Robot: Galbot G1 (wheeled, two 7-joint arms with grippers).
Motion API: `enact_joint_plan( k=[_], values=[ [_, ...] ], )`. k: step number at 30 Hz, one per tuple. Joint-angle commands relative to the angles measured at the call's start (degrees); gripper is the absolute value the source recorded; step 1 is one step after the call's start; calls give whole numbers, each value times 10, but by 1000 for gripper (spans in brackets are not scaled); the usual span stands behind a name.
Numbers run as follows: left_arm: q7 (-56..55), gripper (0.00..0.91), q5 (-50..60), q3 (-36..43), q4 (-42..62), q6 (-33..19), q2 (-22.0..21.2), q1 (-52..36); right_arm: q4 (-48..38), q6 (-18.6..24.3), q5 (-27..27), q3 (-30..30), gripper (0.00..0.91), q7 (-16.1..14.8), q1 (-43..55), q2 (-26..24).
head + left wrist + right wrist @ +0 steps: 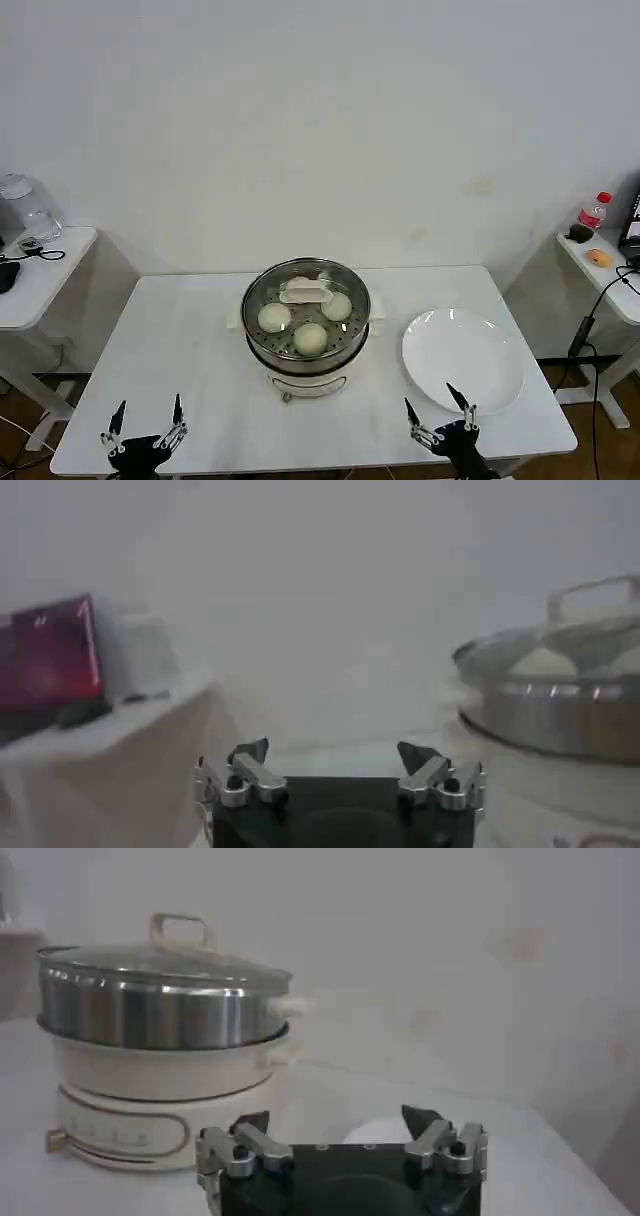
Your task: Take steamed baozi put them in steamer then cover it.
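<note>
The steel steamer (pixel 262 340) stands on its cream pot base at the table's middle, seen side-on as the steamer (pixel 150 1008) in the right wrist view. The glass cover (pixel 300 272) with its cream bar handle (pixel 304 291) lies on it. Three baozi (pixel 310 338) show through the glass; the handle hides what lies under it. My left gripper (pixel 148 410) is open and empty at the front left edge. My right gripper (pixel 436 398) is open and empty at the front right, beside the plate.
A bare white plate (pixel 463 358) lies right of the steamer. Side tables flank the work table: one at left (pixel 40 275) with a kettle, one at right (pixel 600 265) with a bottle. A cable (pixel 588 330) hangs at right.
</note>
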Motion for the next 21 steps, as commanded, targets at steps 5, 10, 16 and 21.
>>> enact_joint_plan(
  k=[5, 10, 16, 21],
  values=[
    [4, 907, -35, -9, 3, -12, -7, 32, -1, -16, 8, -20, 907, 16, 1, -9],
    [4, 907, -21, -9, 3, -6, -7, 30, -1, -35, -5, -21, 907, 27, 0, -7],
    [4, 907, -18, 1, 3, -6, -10, 33, -1, -48, -3, -27, 907, 35, -1, -6],
    [4, 907, -15, 7, 3, -5, -13, 31, -1, -46, -7, -31, 907, 32, -1, -6]
  ],
)
